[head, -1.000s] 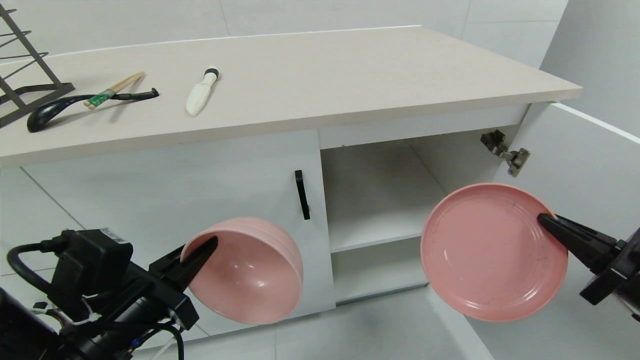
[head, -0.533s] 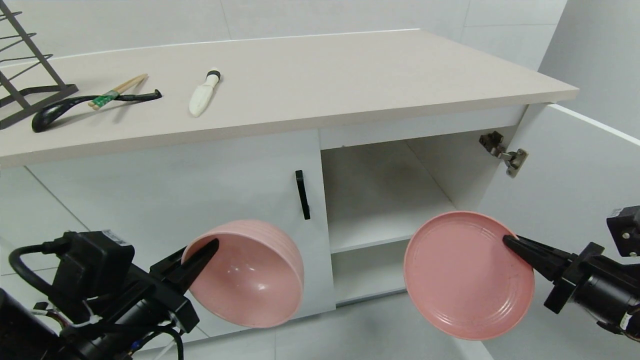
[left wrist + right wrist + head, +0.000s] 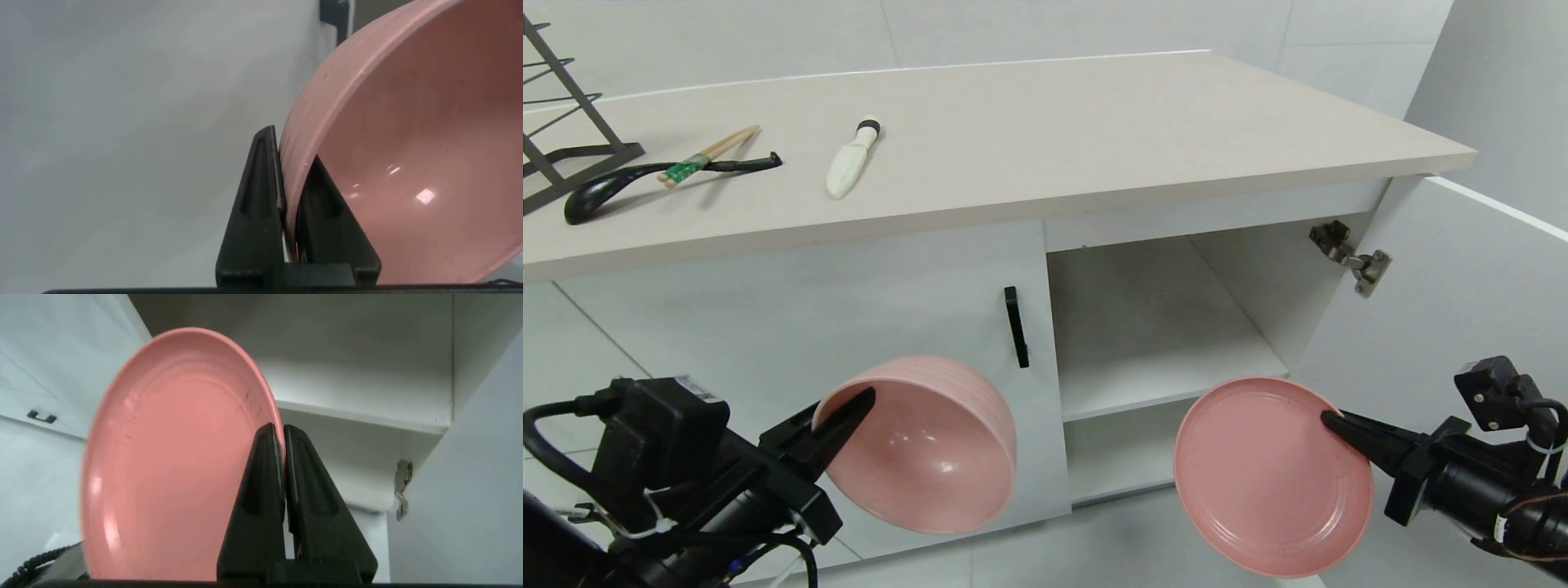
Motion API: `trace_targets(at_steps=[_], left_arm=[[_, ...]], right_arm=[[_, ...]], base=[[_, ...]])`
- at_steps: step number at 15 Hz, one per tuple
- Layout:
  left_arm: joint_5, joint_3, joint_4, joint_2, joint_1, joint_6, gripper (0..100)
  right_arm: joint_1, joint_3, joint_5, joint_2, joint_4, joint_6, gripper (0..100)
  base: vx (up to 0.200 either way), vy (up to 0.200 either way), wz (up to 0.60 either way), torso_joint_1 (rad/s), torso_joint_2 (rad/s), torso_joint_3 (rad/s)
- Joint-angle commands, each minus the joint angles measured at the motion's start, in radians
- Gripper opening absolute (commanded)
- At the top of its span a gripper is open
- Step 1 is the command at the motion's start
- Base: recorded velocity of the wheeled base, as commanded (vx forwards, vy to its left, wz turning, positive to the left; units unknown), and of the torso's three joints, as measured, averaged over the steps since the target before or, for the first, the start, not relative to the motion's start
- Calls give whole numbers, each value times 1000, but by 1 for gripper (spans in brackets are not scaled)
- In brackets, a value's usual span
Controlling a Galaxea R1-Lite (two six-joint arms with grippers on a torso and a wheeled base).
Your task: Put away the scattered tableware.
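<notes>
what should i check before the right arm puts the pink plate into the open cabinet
1. Right jaws shut on pink plate rim: ok.
2. Left jaws shut on pink bowl rim: ok.
3. Cabinet door swung open: ok.
4. Shelf bare where visible: ok.
5. Plate level for setting down: not ok, it is steeply tilted.
6. Space below shelf free: cannot tell, the plate hides part.

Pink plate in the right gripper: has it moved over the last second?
Yes. The pink plate, held by the right gripper, has dropped and shifted toward the robot's left, farther from the door hinge.
</notes>
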Motion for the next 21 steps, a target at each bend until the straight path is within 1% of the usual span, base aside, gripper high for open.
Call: trace_targets(at_steps=[1,2,3,5,12,14,17,18,20,21], left_arm=[[0,0,3,3,-24,0,0],[1,0,19,3,-46,0,0],[1,0,28,-1,-52,1,0],[1,0,45,-4,-53,1,0],[6,0,45,-8,-53,-2,0],[7,0,54,-17,-49,-2,0],[6,0,46,-32,-50,12,0],[1,0,51,-70,-50,12,0],[0,0,51,-90,-50,12,0],[0,0,49,-87,-50,12,0]], right_arm=[[4,-15,1,18,-1,0,0],[5,-15,1,18,-1,0,0],[5,-15,1,17,-1,0,0],[5,-18,1,18,-1,0,0],[13,-36,1,44,-1,-27,0],[13,-47,-1,81,-1,-26,0],[21,-82,-1,118,-1,-26,0],[44,-94,-1,119,-1,-26,0],[56,-127,-1,153,-1,-26,0],[58,-168,-3,184,-1,-24,0]], base=[[0,200,0,2,2,-2],[0,200,0,2,-2,2],[0,0,0,0,0,0],[0,0,0,0,0,0],[0,0,0,0,0,0],[200,0,0,0,0,0],[0,0,0,0,0,0],[0,0,0,0,0,0],[0,0,0,0,0,0],[0,0,0,0,0,0]])
